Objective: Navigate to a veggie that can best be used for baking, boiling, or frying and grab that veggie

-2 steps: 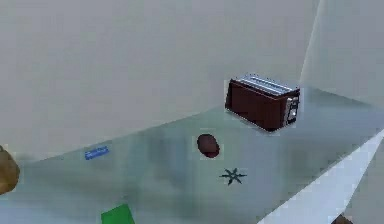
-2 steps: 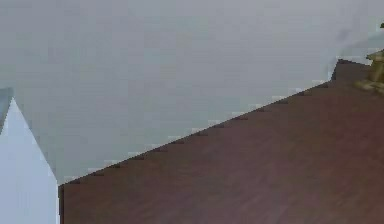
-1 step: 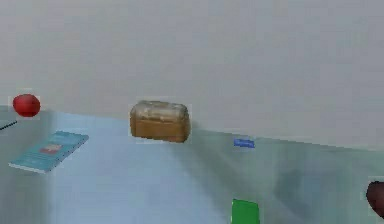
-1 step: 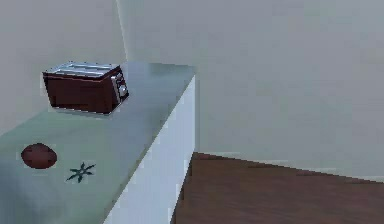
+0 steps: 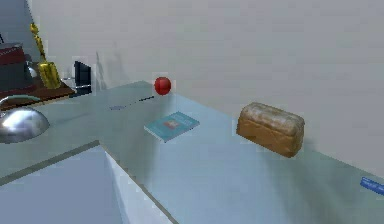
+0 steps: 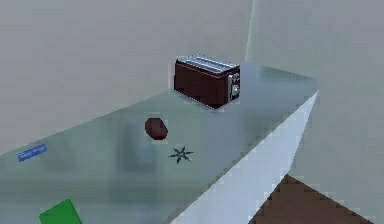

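Arm side view is showing a dark brownish lump (image 6: 157, 127), likely the potato, lying on the bench (image 6: 265, 105) near the toaster (image 6: 207, 80) and just beside a small star-shaped thing (image 6: 181, 154). I am judging the base should be lining up so the arm is reaching straight out, clearing the toaster. The jaws' state, and where the lump is lying relative to them, I cannot tell.

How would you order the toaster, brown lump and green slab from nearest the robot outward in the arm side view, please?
1. The green slab, bottom left.
2. The brown lump, middle.
3. The toaster, upper middle, farthest out.
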